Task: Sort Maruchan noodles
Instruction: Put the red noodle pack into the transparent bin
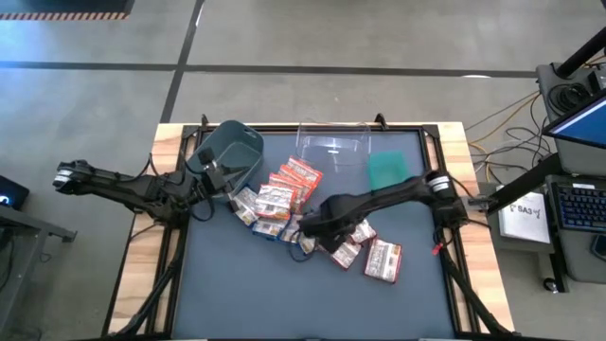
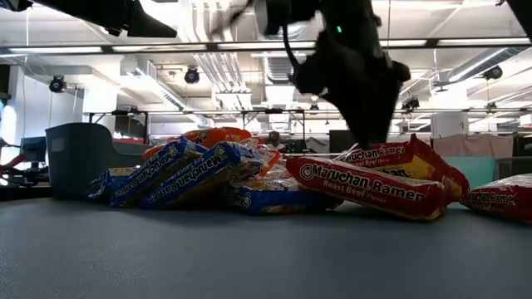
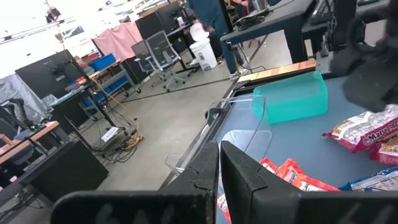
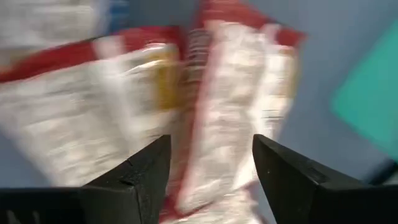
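The noodles [image 1: 284, 201] lie in a heap mid-table, light, crinkly and slippery I think, so grab one by its flat middle; the right gripper [image 4: 211, 168] hangs over them with fingers apart, and the left gripper [image 1: 216, 176] waits pinched together by the grey bin [image 1: 232, 150].

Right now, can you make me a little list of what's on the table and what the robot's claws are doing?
table: dark grey mat
noodles: pile of Maruchan ramen packets mid-table, orange-red, maroon and blue wrappers
lone packet: maroon packet lying apart, on the right
bins: grey bin, clear bin, green bin along the far edge
right claw: open, over the maroon packets in the pile
left claw: shut, near the grey bin, holding nothing
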`<state>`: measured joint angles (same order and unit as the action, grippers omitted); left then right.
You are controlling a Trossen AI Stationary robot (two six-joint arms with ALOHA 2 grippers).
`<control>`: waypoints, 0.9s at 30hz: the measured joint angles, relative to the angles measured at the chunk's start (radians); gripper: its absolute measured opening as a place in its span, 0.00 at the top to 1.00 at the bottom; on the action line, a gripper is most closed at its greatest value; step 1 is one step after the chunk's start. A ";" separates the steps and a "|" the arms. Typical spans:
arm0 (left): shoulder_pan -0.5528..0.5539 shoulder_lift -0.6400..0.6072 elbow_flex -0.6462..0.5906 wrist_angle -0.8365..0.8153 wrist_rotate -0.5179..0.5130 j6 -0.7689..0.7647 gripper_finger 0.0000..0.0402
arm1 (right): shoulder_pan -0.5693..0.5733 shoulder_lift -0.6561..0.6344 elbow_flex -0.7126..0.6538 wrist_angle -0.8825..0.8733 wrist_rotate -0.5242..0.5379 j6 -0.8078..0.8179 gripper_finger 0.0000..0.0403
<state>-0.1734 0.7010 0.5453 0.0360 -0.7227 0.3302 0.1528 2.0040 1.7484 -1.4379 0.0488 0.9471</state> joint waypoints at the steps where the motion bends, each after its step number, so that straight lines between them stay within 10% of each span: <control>1: 0.000 0.000 0.000 0.000 0.000 0.000 1.00 | -0.001 0.013 0.002 -0.002 0.005 -0.011 0.48; 19: 0.000 0.000 0.000 -0.001 0.000 0.001 1.00 | 0.003 0.149 0.003 -0.009 0.048 -0.040 0.52; 27: 0.000 0.000 0.000 -0.001 0.000 0.001 1.00 | 0.005 0.147 0.002 -0.007 0.079 -0.058 0.84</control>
<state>-0.1734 0.7006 0.5453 0.0355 -0.7229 0.3309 0.1582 2.1509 1.7509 -1.4450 0.1283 0.8887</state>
